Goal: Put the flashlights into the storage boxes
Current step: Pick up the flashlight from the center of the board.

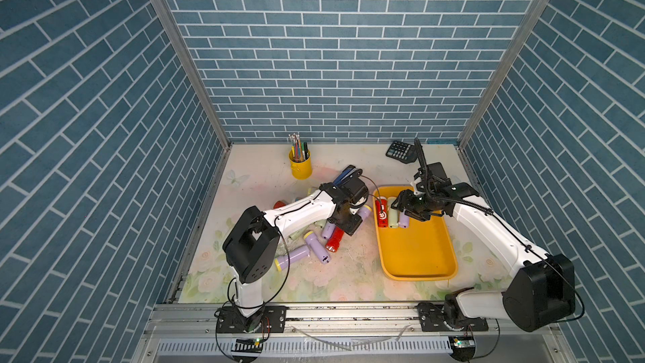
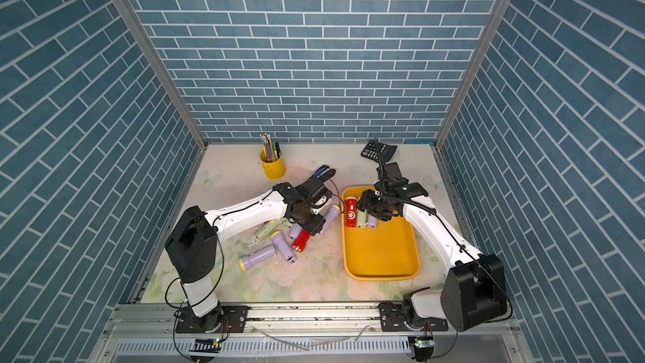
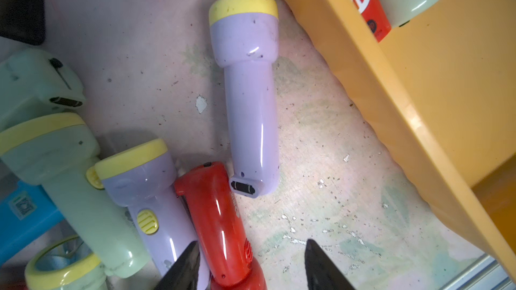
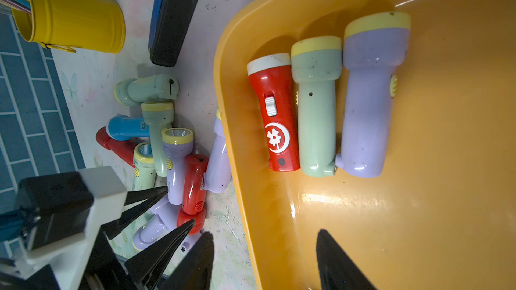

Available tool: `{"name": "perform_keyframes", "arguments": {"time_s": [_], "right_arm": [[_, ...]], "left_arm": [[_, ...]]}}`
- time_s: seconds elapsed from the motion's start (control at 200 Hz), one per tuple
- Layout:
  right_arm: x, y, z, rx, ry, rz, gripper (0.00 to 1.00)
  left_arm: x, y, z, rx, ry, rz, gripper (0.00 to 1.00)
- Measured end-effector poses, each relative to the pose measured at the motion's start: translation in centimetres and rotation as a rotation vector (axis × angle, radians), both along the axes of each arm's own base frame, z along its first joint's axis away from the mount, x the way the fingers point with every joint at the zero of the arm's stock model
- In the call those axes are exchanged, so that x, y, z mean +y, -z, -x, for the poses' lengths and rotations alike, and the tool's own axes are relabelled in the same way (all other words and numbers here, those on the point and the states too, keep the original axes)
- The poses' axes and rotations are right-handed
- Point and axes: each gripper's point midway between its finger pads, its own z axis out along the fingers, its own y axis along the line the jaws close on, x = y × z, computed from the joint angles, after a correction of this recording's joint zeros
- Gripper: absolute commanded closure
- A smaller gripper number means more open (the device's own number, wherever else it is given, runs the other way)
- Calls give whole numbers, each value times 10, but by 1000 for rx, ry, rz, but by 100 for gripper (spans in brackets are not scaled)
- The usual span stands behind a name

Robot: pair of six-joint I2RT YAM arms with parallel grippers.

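While the right gripper (image 4: pixel 264 232) hangs spread and empty over the yellow tray (image 1: pixel 415 249) holding three flashlights (image 4: pixel 317 107), the left gripper (image 3: pixel 251 241), jaws apart lined up with the purple flashlight near that tray, should centre on its body before pinching.

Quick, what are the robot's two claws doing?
Left gripper: open lined up with a long purple plastic flashlight, not gripping yet.
Right gripper: open, empty, over the shallow yellow plastic tray.

Overhead stereo pair; wrist views share tray (image 4: pixel 418 218)
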Motion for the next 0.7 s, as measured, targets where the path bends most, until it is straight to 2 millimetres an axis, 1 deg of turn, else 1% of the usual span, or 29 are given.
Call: {"name": "perform_keyframes", "arguments": {"time_s": [0.21, 0.32, 0.425, 0.55, 0.695], "right_arm": [[-3, 2, 2, 4, 5, -1, 40], [-7, 4, 8, 4, 11, 0, 40], [-11, 1, 11, -8, 20, -1, 40], [-15, -2, 15, -23, 29, 0, 40], [-20, 0, 19, -23, 39, 5, 40]], "left_arm": [[-10, 13, -3, 15, 10, -12, 40], [-13, 19, -4, 23, 14, -20, 40], [-17, 24, -7, 27, 14, -24, 40], [-19, 31, -8, 35, 14, -31, 42], [-22, 38, -10, 38, 9, -27, 44]]}}
